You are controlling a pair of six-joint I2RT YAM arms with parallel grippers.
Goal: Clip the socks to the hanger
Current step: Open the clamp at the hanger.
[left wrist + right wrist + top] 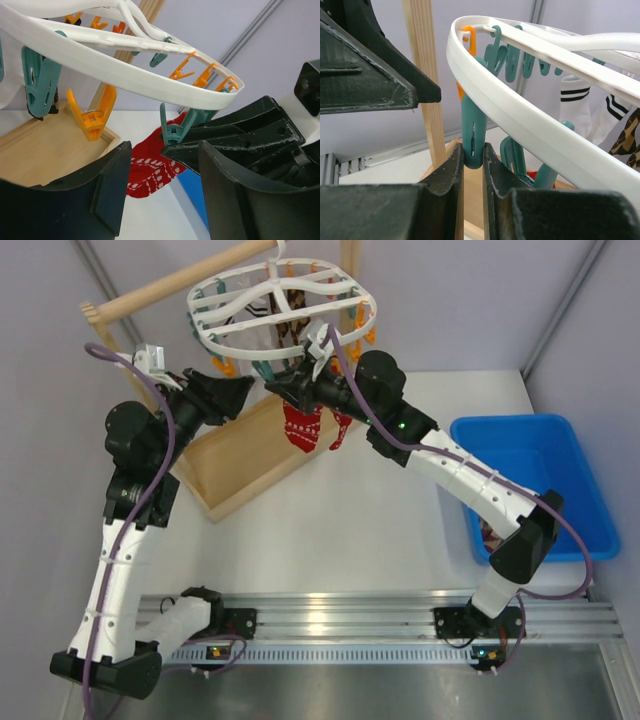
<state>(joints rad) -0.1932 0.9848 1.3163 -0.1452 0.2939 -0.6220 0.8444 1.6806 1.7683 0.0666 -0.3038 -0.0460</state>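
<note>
The white oval hanger (290,302) hangs at the back with orange and teal clips under its rim. My right gripper (270,388) is shut on a teal clip (473,131) under the near rim (520,115), its pads squeezing the clip's lower end. My left gripper (248,392) is open and empty, tip to tip with the right one, just left of it. A red sock with white dots (300,428) hangs below the right gripper, beside another (340,430). In the left wrist view the red sock (150,172) shows between my open fingers (107,192), under a teal clip (175,132).
A wooden tray (250,465) lies under the hanger, with a wooden rod (180,285) above it. White striped socks (575,100) and a patterned one (627,137) hang on the far side. A blue bin (540,480) stands at the right with a sock (490,535) in it.
</note>
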